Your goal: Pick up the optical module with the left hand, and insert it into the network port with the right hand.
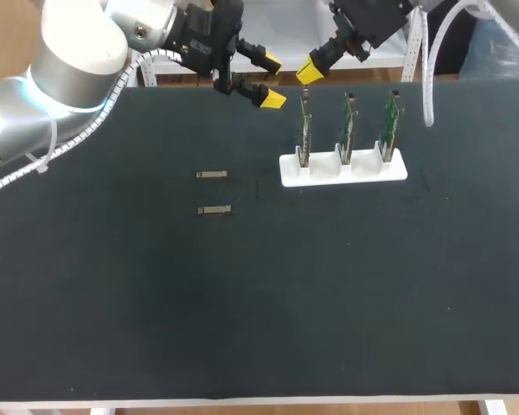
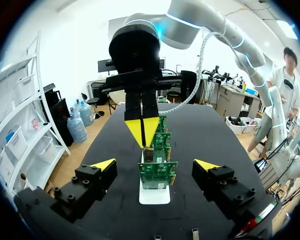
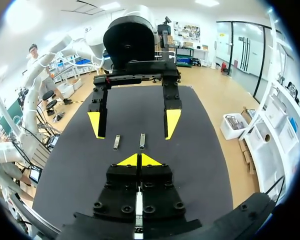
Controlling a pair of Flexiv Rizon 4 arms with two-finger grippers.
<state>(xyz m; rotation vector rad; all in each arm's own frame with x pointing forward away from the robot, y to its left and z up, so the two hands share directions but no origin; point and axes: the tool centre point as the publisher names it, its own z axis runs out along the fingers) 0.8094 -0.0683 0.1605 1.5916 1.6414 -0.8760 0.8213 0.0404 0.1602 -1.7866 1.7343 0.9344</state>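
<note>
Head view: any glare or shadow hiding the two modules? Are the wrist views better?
Head view: even light, no glare; far module and near module show plainly on the dark table, though small. Right wrist view: both clear beyond the shut right pincer; fisheye bends the table's edges. Left wrist view: both nearly cut off under the open left pincer.

Our table [image 1: 346, 303] top is matt black, cloth or rubber mat we can't tell. The two optical modules [image 1: 212, 175] [image 1: 214, 210] toward its far edge look like dull bare metal. The holder [image 1: 343, 170] is smooth white plastic, the boards [image 1: 347, 125] in it green and rough with chips and connectors. Left arm [image 1: 69, 65] shell is glossy silver; left gripper [image 1: 272, 80] and right gripper [image 1: 309, 73] are matt black with smooth yellow tips
</note>
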